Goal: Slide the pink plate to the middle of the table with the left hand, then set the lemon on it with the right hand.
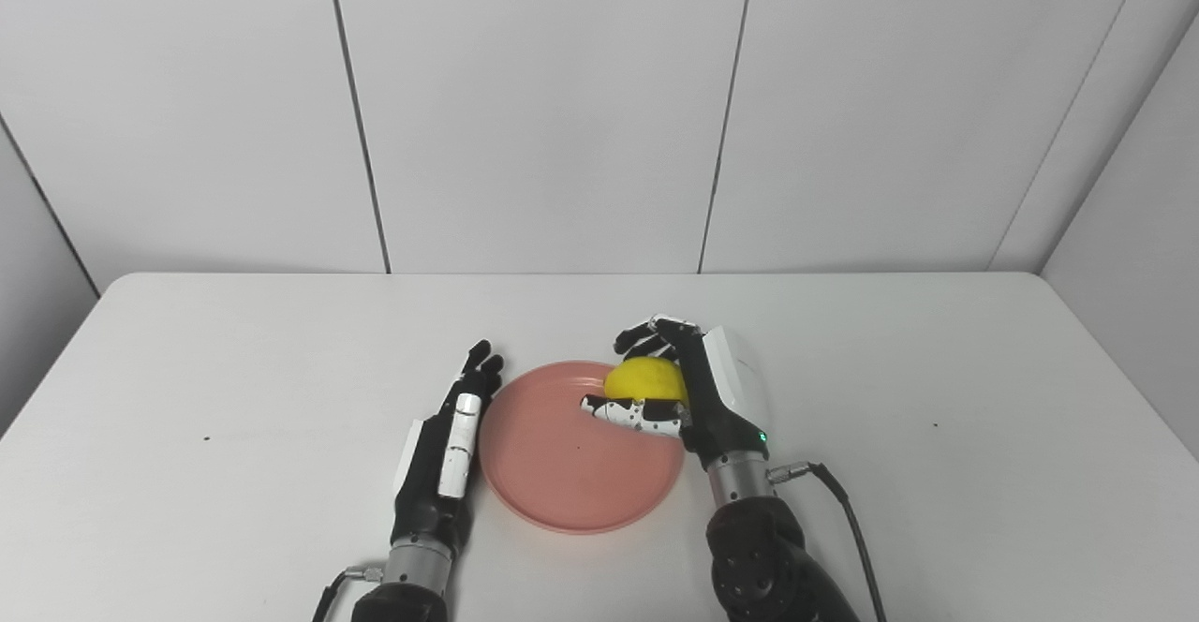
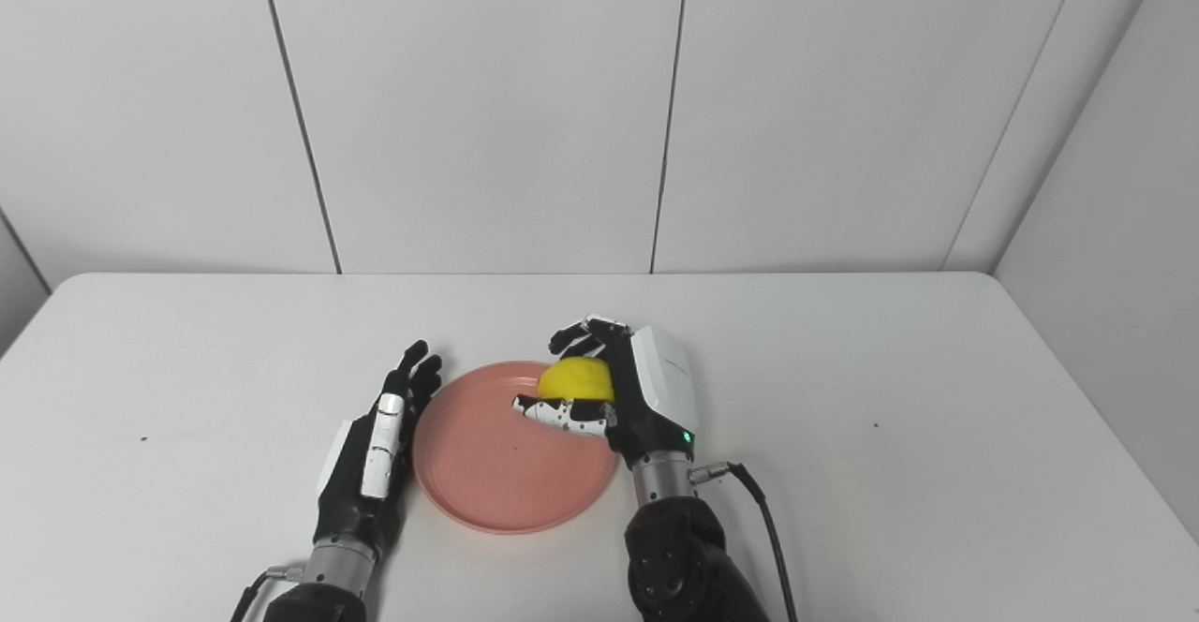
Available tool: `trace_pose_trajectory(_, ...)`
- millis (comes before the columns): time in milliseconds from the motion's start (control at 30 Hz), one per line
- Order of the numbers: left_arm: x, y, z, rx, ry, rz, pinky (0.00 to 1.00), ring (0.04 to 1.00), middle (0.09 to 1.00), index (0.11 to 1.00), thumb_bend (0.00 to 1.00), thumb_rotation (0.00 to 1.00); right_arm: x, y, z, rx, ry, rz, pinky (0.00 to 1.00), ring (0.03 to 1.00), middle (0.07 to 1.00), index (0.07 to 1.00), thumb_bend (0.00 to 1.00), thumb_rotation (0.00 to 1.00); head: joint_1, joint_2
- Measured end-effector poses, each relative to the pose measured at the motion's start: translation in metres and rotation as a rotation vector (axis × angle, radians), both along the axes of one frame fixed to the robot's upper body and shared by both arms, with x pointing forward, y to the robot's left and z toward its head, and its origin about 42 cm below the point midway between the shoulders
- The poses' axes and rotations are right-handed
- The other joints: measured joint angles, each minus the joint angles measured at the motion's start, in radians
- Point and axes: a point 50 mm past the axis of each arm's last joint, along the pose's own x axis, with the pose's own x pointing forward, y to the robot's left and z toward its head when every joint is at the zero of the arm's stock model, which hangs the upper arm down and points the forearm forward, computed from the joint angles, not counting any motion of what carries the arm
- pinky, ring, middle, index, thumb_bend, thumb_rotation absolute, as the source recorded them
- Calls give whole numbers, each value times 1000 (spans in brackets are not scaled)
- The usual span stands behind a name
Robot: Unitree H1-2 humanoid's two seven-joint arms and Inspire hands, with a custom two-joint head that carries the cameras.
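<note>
The pink plate point(image 1: 562, 472) lies flat near the middle of the white table point(image 1: 187, 369). My left hand point(image 1: 450, 444) rests open at the plate's left rim, fingers straight and pointing away from me. My right hand point(image 1: 688, 388) is shut on the yellow lemon point(image 1: 644, 380), fingers curled round its far side and thumb stretched along its near side. Hand and lemon hover over the plate's far right part. Whether the lemon touches the plate I cannot tell.
The table's far edge meets grey wall panels point(image 1: 543, 107). A black cable point(image 1: 848, 510) trails from my right wrist toward the near edge. Bare white tabletop stretches to the left and right of both arms.
</note>
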Motion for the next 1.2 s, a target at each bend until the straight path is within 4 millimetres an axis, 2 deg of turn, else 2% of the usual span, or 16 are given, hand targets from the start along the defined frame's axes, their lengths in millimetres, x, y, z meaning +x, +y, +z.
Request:
trace_pose_trajectory(200,1,-9,0,-19,0,-3,1000,951,932,923,640,1000,2,10,-3,-40,9,60,141,214,472,483,526,0,5,-5)
trace_pose_trajectory(300,1,-9,-1,-16,-2,-3,999,952,936,927,638,1000,4,13,-5,-79,5,73,195,276,430,507,520,0,5,-6)
trace_pose_trajectory(333,1,-9,-1,-15,-3,-2,1000,953,938,928,637,1000,5,13,-6,-88,8,77,208,316,434,509,519,0,6,-6)
trace_pose_trajectory(367,1,-9,-1,-12,-4,-2,996,952,939,930,634,1000,6,14,-8,-97,13,81,231,403,439,511,516,0,6,-6)
trace_pose_trajectory(433,1,-10,-1,-5,-6,-2,993,952,940,930,629,1000,8,15,-13,-109,27,90,241,428,442,511,515,0,8,-8)
trace_pose_trajectory(533,1,-10,-1,-2,-7,-2,981,954,943,932,630,1000,8,18,-18,-117,29,111,193,443,424,512,513,0,8,-8)
trace_pose_trajectory(567,1,-10,-1,-1,-7,-1,978,954,944,931,631,1000,8,19,-19,-121,30,118,184,389,435,523,508,0,8,-8)
trace_pose_trajectory(633,1,-10,-1,-1,-8,-2,980,955,945,933,630,1000,8,21,-22,-128,35,130,180,402,489,491,513,0,9,-6)
trace_pose_trajectory(800,1,-10,-1,-1,-7,1,978,951,944,939,639,1000,8,22,-22,-125,46,147,184,409,500,486,514,0,8,-5)
trace_pose_trajectory(933,1,-10,-1,-1,-7,4,967,942,934,933,642,1000,8,22,-22,-129,47,148,290,374,478,544,507,0,5,-3)
trace_pose_trajectory(1000,1,-10,-1,-1,-7,4,970,943,933,930,636,1000,8,22,-23,-138,44,149,428,423,486,530,511,0,5,-3)
trace_pose_trajectory(1033,1,-10,-1,-1,-7,4,976,950,939,937,638,1000,8,21,-23,-147,41,149,547,598,625,506,506,96,5,-3)
trace_pose_trajectory(1067,1,-10,-1,-1,-7,4,976,950,939,937,639,1000,8,20,-23,-157,36,153,558,612,636,504,506,104,5,-3)
trace_pose_trajectory(1133,1,-10,-1,-1,-7,4,985,959,940,933,632,1000,7,19,-23,-173,21,166,646,708,716,500,506,135,2,-2)
trace_pose_trajectory(1200,1,-10,-1,-1,-7,4,987,964,947,933,635,1000,6,18,-24,-175,6,182,675,754,760,499,505,154,2,-2)
